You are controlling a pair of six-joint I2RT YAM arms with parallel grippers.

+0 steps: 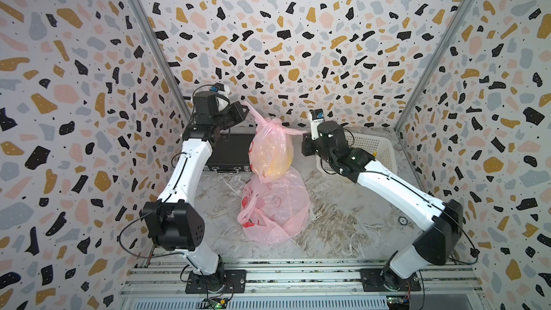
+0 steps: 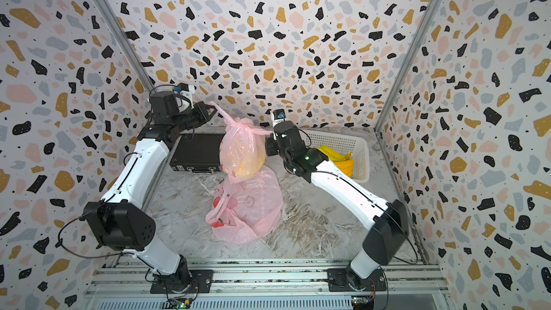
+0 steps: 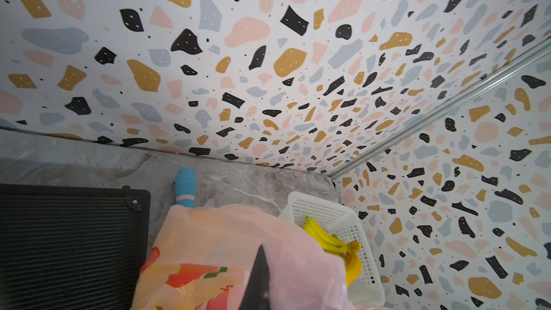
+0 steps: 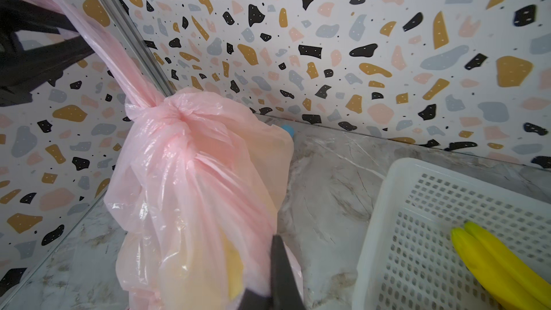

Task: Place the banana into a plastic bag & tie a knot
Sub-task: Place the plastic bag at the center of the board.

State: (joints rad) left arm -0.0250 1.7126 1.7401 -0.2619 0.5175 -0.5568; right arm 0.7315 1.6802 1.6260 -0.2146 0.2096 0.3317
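A pink plastic bag point(image 1: 269, 147) point(image 2: 240, 150) hangs in the air between my two grippers, above the marble table. A yellow banana point(image 1: 277, 168) point(image 4: 234, 266) shows through its film. The bag's two handle strips cross in a knot point(image 1: 272, 123) point(image 4: 176, 114) at its top. My left gripper point(image 1: 246, 106) point(image 2: 212, 106) is shut on the handle strip that runs up and left. My right gripper point(image 1: 304, 136) point(image 2: 269, 136) is shut on the strip that runs right. In each wrist view a dark finger point(image 3: 259, 278) point(image 4: 280, 263) presses against pink film.
A second pink bag point(image 1: 274, 207) lies crumpled on the table below the hanging one. A black case point(image 1: 229, 150) lies behind my left arm. A white basket point(image 2: 362, 156) at the back right holds more bananas point(image 2: 340, 159). A blue cylinder point(image 3: 185, 186) lies by the back wall.
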